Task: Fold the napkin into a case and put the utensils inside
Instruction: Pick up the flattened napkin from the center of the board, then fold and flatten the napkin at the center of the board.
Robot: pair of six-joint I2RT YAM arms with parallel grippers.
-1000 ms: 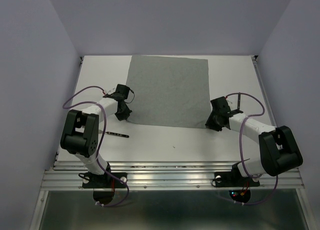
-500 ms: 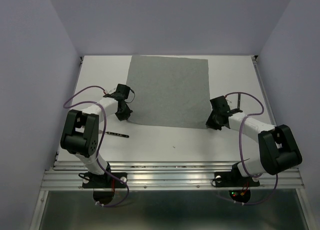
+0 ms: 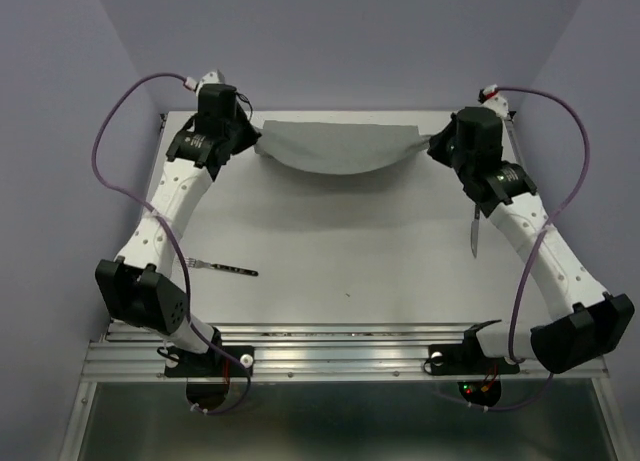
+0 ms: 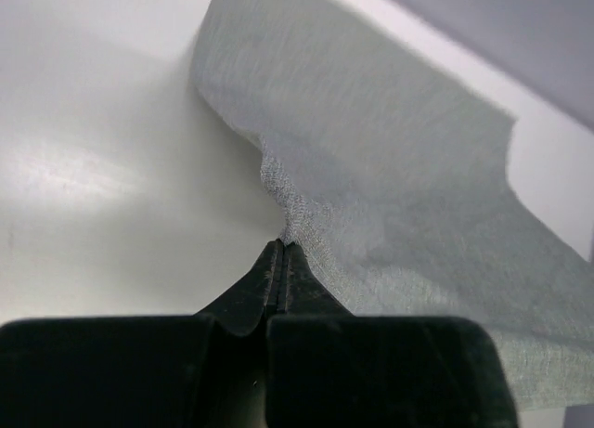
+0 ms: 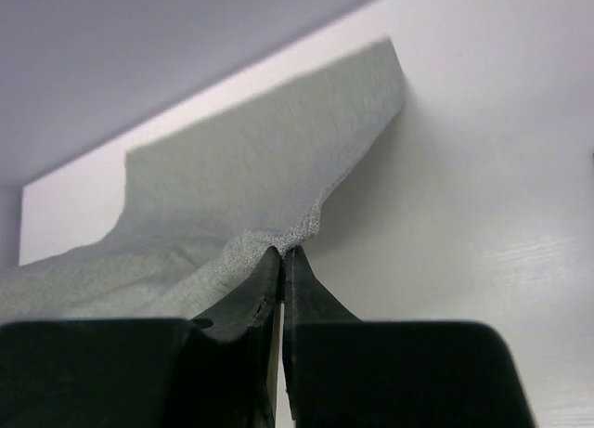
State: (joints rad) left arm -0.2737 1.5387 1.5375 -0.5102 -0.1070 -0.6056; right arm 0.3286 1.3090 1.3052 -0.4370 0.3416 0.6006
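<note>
Raised from mid-frame, our napkin (image 3: 335, 149) now sags along the top between left gripper (image 3: 248, 139) and right gripper (image 3: 432, 146), each pinching a corner.

We see the grey napkin (image 3: 335, 151) at the top middle, held up by two corners and sagging. A fork (image 3: 225, 268) lies lower left, another utensil (image 3: 474, 233) at the right.

left arm (image 3: 165, 196) far forward | left tool (image 3: 252, 141) pinched closed | right arm (image 3: 530, 231) far forward | right tool (image 3: 435, 144) pinched closed
</note>
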